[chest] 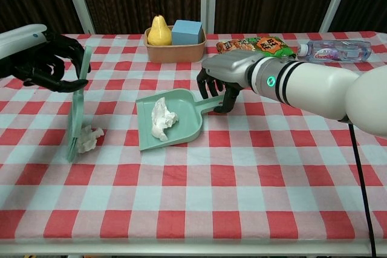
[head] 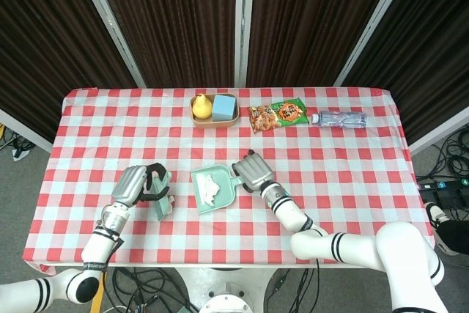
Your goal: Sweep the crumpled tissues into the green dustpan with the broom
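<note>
A green dustpan [chest: 186,124] lies on the checked cloth at mid-table with one crumpled tissue [chest: 161,119] inside it. My right hand [chest: 221,80] grips the pan's handle [chest: 211,106] at its right end. My left hand [chest: 51,62] holds the pale green broom [chest: 78,102] upright, its brush end down on the table. A second crumpled tissue [chest: 89,139] lies right beside the brush, to the left of the pan's open mouth and apart from it. In the head view the left hand [head: 136,183], broom [head: 161,200], dustpan [head: 220,197] and right hand [head: 253,170] show; the loose tissue is hidden there.
A tan bowl [chest: 174,51] with a pear [chest: 159,30] and a blue block [chest: 186,31] stands at the back centre. A snack bag [chest: 257,45] and a lying water bottle [chest: 332,51] are at the back right.
</note>
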Robot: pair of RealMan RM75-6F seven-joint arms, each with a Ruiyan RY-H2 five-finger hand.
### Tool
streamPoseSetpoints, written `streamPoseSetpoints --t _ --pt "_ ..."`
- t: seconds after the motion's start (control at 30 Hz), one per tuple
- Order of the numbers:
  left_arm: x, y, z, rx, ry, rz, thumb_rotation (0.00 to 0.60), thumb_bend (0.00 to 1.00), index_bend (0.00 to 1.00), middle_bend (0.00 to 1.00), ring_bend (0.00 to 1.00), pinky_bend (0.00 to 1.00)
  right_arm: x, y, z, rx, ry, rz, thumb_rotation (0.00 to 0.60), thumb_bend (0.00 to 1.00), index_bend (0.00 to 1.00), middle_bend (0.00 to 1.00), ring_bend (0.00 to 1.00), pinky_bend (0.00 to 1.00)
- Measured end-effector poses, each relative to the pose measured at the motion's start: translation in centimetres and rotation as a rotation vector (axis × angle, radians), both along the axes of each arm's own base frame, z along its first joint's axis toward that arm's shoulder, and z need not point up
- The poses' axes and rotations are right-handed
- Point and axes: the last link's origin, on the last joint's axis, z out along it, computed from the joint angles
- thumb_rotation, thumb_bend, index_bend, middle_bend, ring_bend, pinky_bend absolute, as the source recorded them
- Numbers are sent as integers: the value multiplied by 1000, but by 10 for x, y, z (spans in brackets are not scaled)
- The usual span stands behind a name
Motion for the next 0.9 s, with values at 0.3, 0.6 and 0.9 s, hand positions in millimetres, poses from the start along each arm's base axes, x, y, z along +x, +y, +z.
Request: streamPoseSetpoints --t 0.3,0.6,0.9 --pt "27 28 -19 -11 -47 -37 600 486 522 542 710 892 5 3 -2 0 14 11 600 368 703 602 358 198" --pt "58 43 -31 -38 -108 -81 600 487 522 542 707 891 9 1 -4 -7 3 -11 600 368 706 604 358 198" --pt "73 55 -44 -64 -151 -105 600 508 522 542 703 886 5 0 -3 3 -31 -48 600 415 708 604 358 199"
